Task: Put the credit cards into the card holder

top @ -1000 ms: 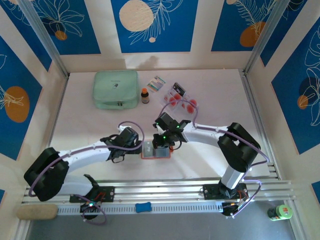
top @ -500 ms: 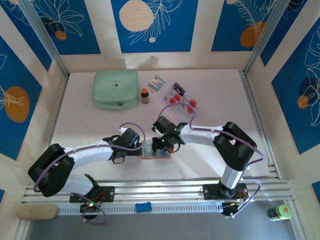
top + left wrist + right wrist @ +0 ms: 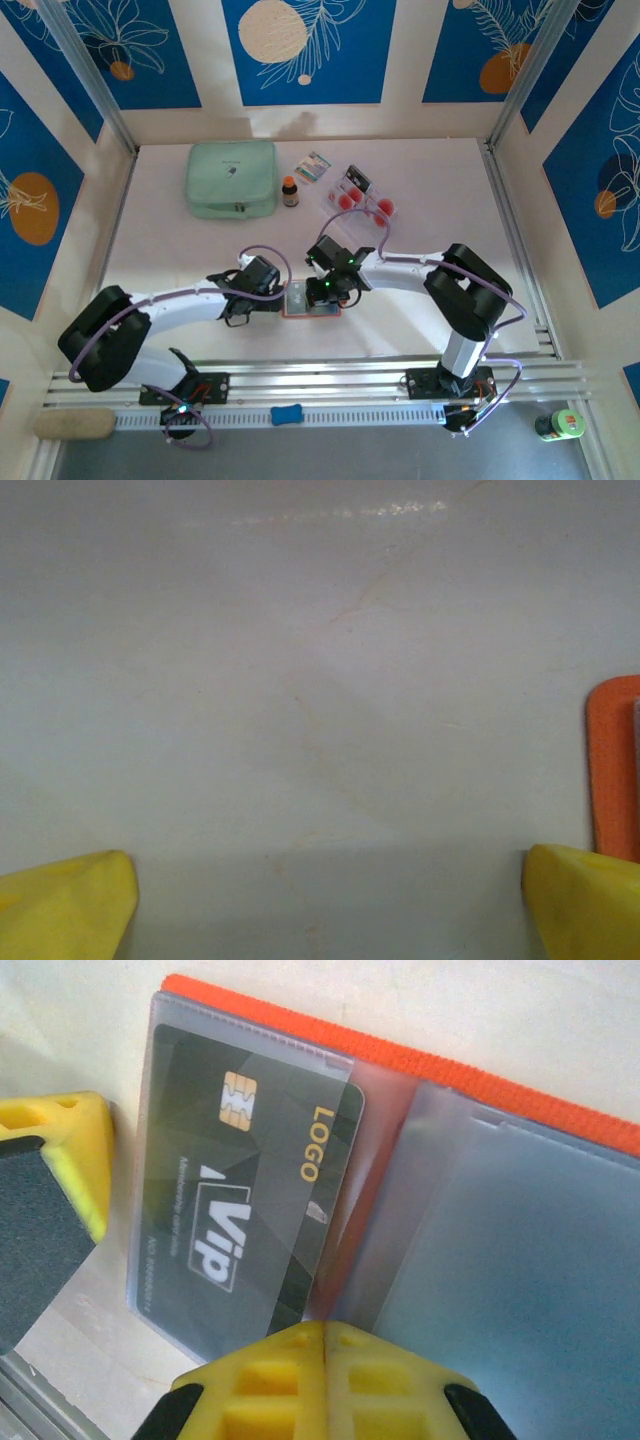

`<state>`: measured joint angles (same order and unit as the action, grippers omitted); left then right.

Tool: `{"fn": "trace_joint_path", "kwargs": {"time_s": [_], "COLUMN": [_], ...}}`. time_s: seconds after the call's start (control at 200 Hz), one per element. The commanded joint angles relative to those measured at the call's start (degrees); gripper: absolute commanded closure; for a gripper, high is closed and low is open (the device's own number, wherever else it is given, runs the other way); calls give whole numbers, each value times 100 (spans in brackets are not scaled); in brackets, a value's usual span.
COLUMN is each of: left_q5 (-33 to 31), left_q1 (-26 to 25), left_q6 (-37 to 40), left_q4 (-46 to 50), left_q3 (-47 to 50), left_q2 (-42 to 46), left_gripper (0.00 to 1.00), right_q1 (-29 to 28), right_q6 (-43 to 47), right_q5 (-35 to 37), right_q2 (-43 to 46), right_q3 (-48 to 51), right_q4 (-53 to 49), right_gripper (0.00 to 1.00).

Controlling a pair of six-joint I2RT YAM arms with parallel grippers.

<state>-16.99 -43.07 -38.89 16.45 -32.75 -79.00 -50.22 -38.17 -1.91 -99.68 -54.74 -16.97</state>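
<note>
The orange card holder (image 3: 298, 303) lies open on the white table, near the front and between my two grippers. Its clear pockets (image 3: 500, 1250) face up, and a dark credit card (image 3: 250, 1190) with a gold chip sits in the left pocket, its right end sticking out. My right gripper (image 3: 325, 1338) is shut, with its tips down at the holder's centre fold next to that card. My left gripper (image 3: 330, 910) stands open low over bare table, just left of the holder's orange edge (image 3: 612, 770). A clear plastic pack of round red items lies at the back.
A mint-green zip pouch (image 3: 232, 178) sits at the back left. A small brown bottle (image 3: 290, 191) and a patterned packet (image 3: 316, 167) are beside it. Padded walls enclose the table, and a metal rail (image 3: 330, 385) runs along the near edge.
The right gripper has moved a little toward the front and lower over the holder. The left arm's elbow has swung slightly, while its gripper stays beside the holder.
</note>
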Motion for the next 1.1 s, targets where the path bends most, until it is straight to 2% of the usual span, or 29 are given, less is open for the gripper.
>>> {"fn": "trace_joint_path", "kwargs": {"time_s": [0.0, 1.095], "left_q5": [355, 399], "left_q1": [60, 49], "left_q6": [-4, -71], "left_q4": [-196, -406], "left_q3": [-14, 167], "left_q2": [-246, -230], "left_gripper": [0, 0], "right_q1": [-76, -80], "right_q6": [-14, 134], "right_q5": [-144, -668], "right_q2": [-153, -523], "right_q3": [-156, -473], "right_q4": [-42, -175], "right_gripper": [100, 100]}}
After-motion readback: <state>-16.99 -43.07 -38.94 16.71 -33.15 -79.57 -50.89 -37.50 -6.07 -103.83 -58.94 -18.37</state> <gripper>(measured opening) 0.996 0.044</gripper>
